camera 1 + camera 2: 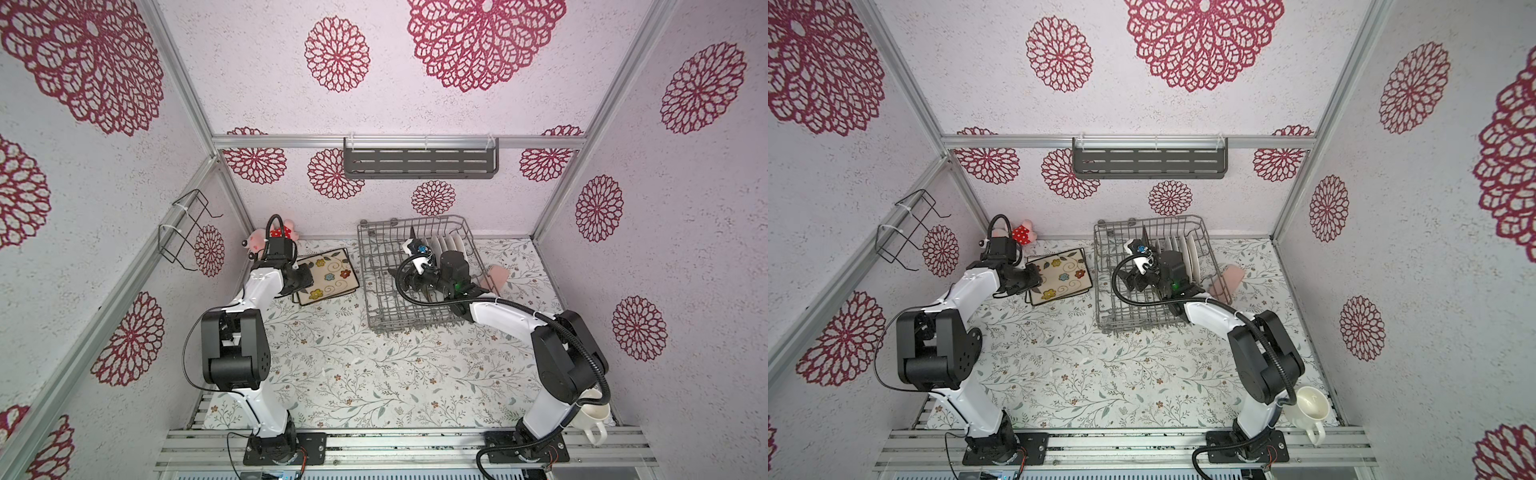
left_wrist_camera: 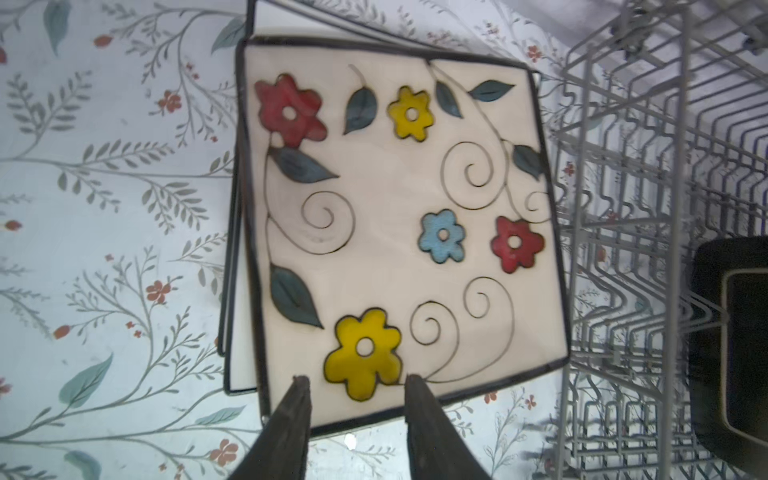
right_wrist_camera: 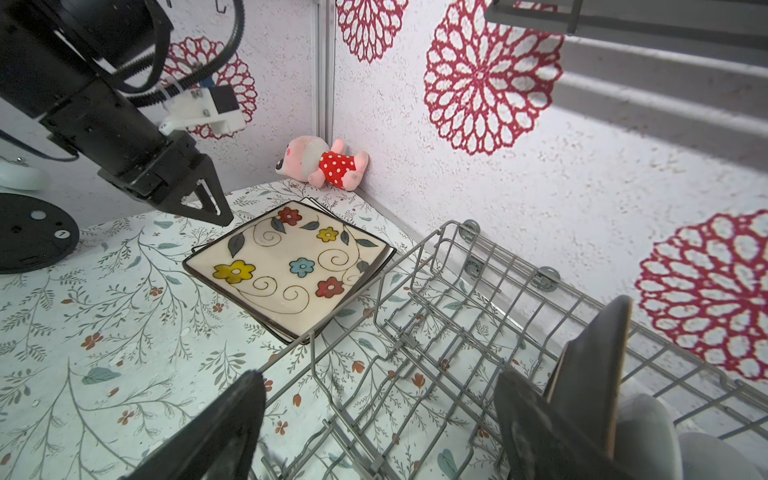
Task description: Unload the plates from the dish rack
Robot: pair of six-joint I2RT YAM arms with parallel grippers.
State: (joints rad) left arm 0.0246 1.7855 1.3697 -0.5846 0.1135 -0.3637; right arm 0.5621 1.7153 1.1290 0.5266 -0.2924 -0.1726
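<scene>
Three white square plates (image 1: 328, 276) (image 1: 1061, 276) (image 2: 395, 208) (image 3: 286, 266) with dark rims and painted flowers lie stacked on the table, left of the dish rack (image 1: 374, 291) (image 1: 1104, 291) (image 2: 648, 166) (image 3: 457, 311). My left gripper (image 1: 302, 277) (image 1: 1030, 280) (image 2: 357, 380) hovers open over the stack's left edge, holding nothing. My right gripper (image 1: 407, 282) (image 1: 1136, 282) (image 3: 380, 378) is open wide inside the rack. An upright dark brown plate (image 3: 590, 357) (image 1: 411, 232) (image 2: 739, 340) stands just outside one finger. Several round white plates (image 1: 446, 245) (image 1: 1183, 249) stand in the rack behind that arm.
A pink plush toy (image 1: 257, 239) (image 3: 324, 164) lies in the back left corner. A pink block (image 1: 498, 274) lies right of the rack. A white mug (image 1: 1310, 405) sits by the right arm's base. A slotted shelf (image 1: 419, 160) and a wire holder (image 1: 187, 228) hang on the walls.
</scene>
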